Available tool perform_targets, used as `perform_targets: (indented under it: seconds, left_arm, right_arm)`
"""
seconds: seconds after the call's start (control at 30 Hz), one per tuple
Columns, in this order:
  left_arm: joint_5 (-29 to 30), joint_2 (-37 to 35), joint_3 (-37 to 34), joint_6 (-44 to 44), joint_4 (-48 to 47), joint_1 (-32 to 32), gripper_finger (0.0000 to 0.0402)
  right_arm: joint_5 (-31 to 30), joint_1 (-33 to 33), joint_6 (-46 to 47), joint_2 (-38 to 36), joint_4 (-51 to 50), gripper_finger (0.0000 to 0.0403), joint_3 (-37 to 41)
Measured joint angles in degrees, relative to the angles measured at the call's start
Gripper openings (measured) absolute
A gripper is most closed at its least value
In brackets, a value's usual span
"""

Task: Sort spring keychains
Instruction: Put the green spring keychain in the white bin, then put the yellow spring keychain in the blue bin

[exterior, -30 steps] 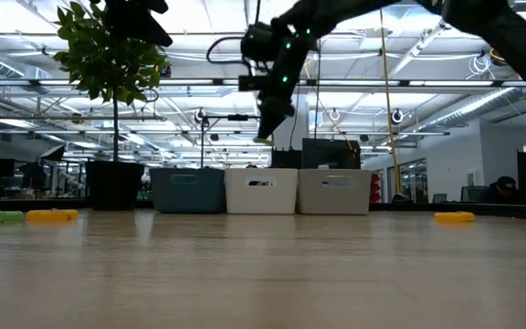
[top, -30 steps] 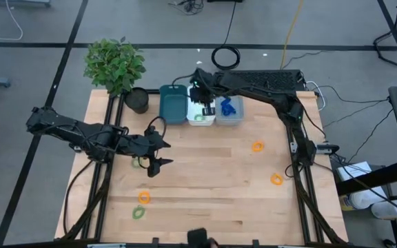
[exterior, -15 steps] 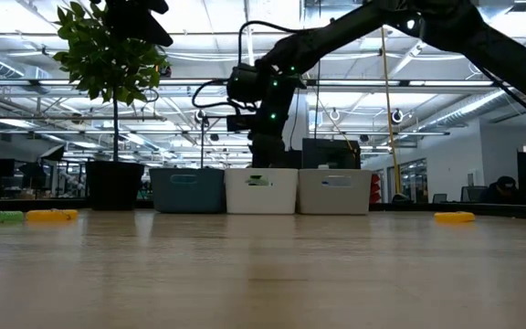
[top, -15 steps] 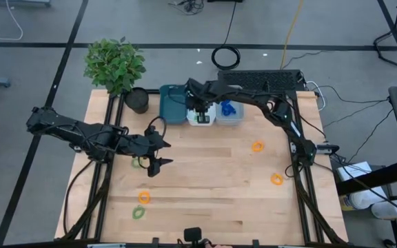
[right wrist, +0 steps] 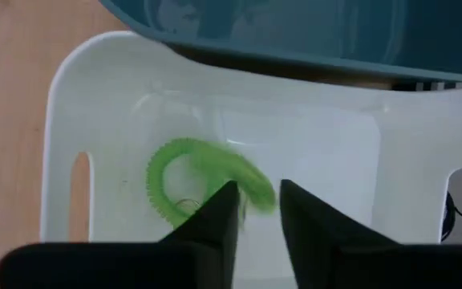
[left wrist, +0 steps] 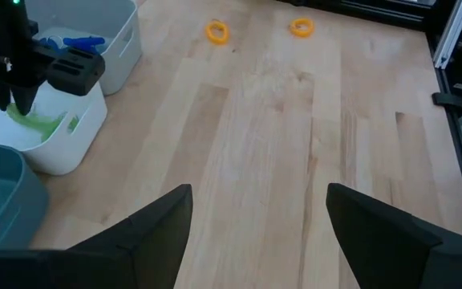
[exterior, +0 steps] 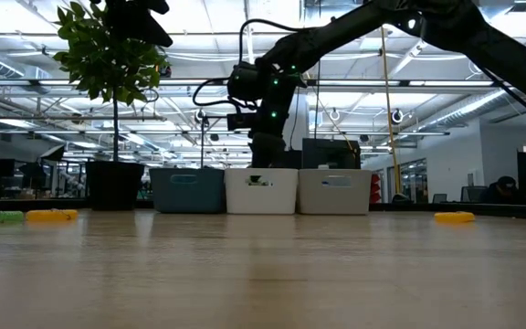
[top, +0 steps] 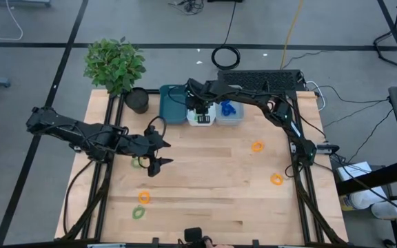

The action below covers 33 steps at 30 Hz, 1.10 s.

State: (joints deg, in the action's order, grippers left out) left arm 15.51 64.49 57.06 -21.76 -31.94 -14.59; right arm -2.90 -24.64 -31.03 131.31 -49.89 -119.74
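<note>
My right gripper (right wrist: 255,197) reaches down into the white middle bin (top: 200,118) and is opening to let go of a green spring keychain (right wrist: 207,181). Blue keychains (top: 227,107) lie in the pale bin to its right. My left gripper (top: 155,162) hovers open over the table's left half, beside a loose green keychain (top: 138,162). Flat on the wood lie orange keychains (top: 257,146), (top: 276,179), (top: 144,197) and another green keychain (top: 138,213). My right gripper is releasing the green keychain's coil (right wrist: 257,191) from its two fingertips, coming from above and pointing down into the white bin. The rest of the loop (right wrist: 163,189) is low by the bin's floor; whether it rests there I cannot tell.
Three bins stand in a row at the far edge: a teal bin (top: 173,103), the white one and a pale one (top: 231,116). A potted plant (top: 116,63) stands at the far left corner. A black cable coil (top: 226,57) lies beyond the table. The middle boards are bare.
My right gripper has come down from above the bins into the white bin, carrying the green keychain with it, and has stayed there for the last half second.
</note>
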Motion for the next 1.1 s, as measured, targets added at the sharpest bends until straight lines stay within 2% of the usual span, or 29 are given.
perform_targets:
  seconds: [0.23, 0.43, 0.73, 1.1]
  left_arm:
    - [0.0, 0.0, 0.0, 0.0, 0.0, 0.0, 0.0292]
    - [-0.1, 0.0, 0.0, -0.8, 0.0, 0.0, 0.0292]
    - [-0.1, 0.0, 0.0, -1.0, -0.1, 0.0, 0.0292]
    - [-0.4, 0.0, 0.0, -1.0, -0.4, 0.0, 0.0292]
  right_arm:
    - [0.0, 0.0, 0.1, -0.7, 0.1, 0.0156, 0.0]
    - [-2.5, 0.1, -0.1, -0.8, -0.8, 0.0196, 0.0]
    - [-3.3, 1.3, 0.6, -5.0, -4.9, 0.0207, 0.0]
    - [-4.6, 5.8, 12.0, -19.5, -20.8, 0.0208, 0.0]
